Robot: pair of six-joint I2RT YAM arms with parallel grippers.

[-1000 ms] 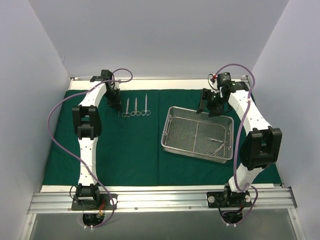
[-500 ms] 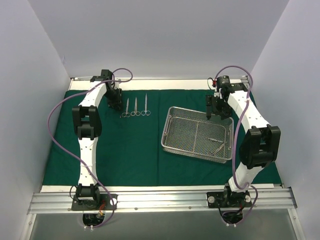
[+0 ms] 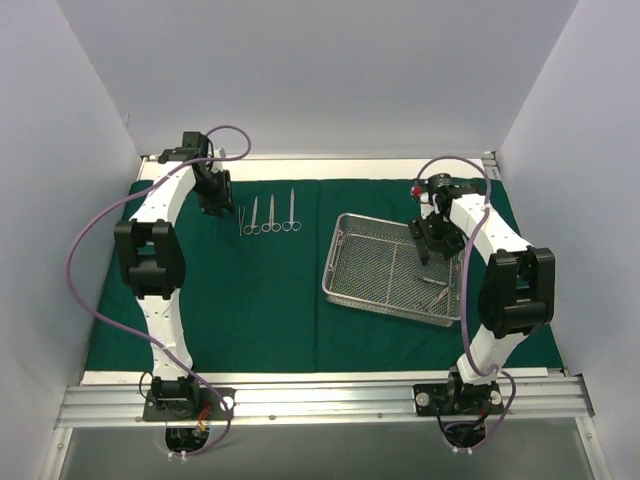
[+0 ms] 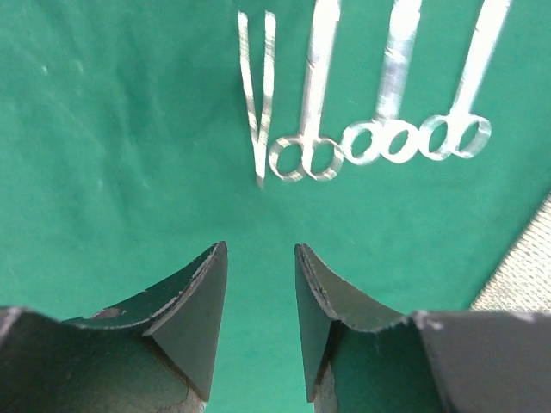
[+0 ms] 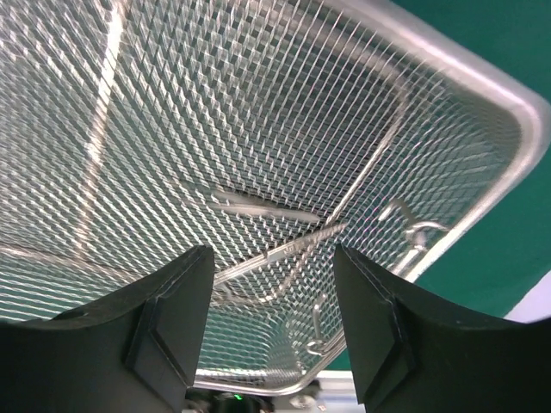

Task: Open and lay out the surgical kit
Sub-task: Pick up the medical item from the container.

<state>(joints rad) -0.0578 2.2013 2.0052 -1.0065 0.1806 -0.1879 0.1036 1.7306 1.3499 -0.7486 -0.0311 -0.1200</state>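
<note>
Across the tabletop, from overhead: large dark green cloth drape [image 3: 260, 300], unfolded and lying flat over nearly the whole surface. At about 3 o'clock from the drape's middle, resting on the cloth: rectangular silver wire-mesh tray [image 3: 370, 262], turned slightly clockwise. Inside it, toward 4 o'clock of its floor: a few thin steel instruments [image 3: 432, 284], lying at an angle to each other, exact count too hard to tell. From the right wrist, visible as slender rods and loops [image 5: 284, 231] on the mesh near a rounded tray corner.

At about 11 o'clock of the drape, laid side by side in a neat row on the cloth: narrow steel tweezers [image 3: 240, 221] at the 9 o'clock end, then three scissor-like steel instruments [image 3: 272, 215], ring handles toward 6 o'clock and tips toward 12. In the left wrist view, same row: tweezers [image 4: 258, 95] with the joined end nearest the camera, scissor rings [image 4: 396, 142] just beside one another.

Just off the tweezers toward 10 o'clock: left gripper [image 3: 216, 203], fingers parted, grasping nothing, only green cloth showing in the gap [image 4: 260, 251]. Contact with the cloth impossible to judge.

Over the tray, toward 1 o'clock of its centre: right gripper [image 3: 424, 245], fingers spread wide [image 5: 271, 251], nothing grasped, bare mesh and the loose instruments visible beyond them.
</note>
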